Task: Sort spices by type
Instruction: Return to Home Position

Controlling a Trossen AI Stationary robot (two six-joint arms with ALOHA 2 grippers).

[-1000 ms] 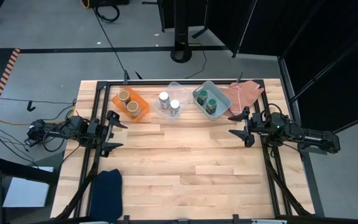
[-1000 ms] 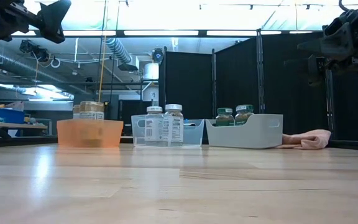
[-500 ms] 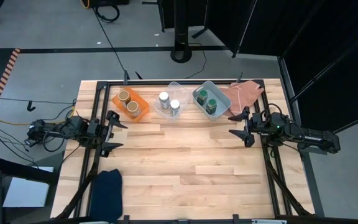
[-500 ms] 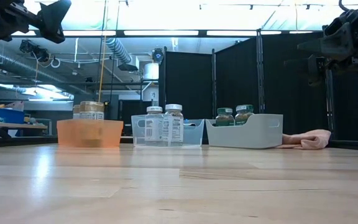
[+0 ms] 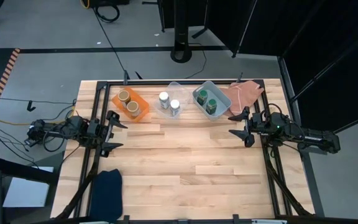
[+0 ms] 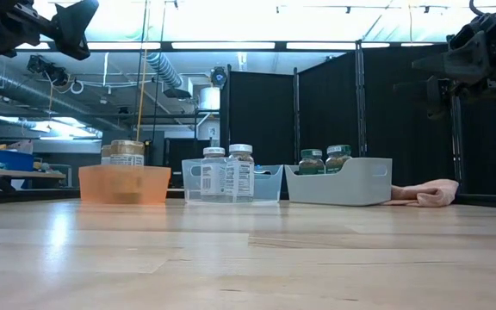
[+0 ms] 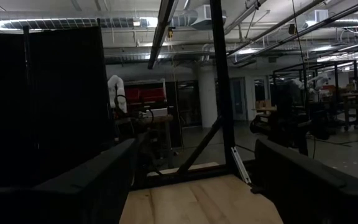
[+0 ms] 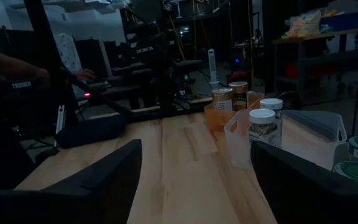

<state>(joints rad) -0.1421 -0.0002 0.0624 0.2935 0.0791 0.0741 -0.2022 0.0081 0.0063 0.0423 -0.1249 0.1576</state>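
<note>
Two tan-topped spice jars [image 5: 128, 101] stand in the orange tray [image 5: 141, 102] at the far left. Two white-lidded jars [image 5: 169, 102] stand in the clear tray [image 6: 268, 182] at the far middle. Two green-lidded jars [image 5: 207, 101] stand in the grey-blue tray [image 5: 219, 96] at the far right. My left gripper [image 5: 114, 130] is open and empty, raised above the table's left side. My right gripper [image 5: 240, 126] is open and empty, raised above the table's right side. The right wrist view shows the jars [image 8: 263, 124] in their trays.
A pink cloth [image 5: 246, 93] lies at the far right corner beside the grey-blue tray. A dark blue cloth [image 5: 107, 190] lies at the near left edge. A black metal frame [image 5: 185, 83] runs along the table's far and side edges. The bare wood [image 5: 185, 162] lies between the arms.
</note>
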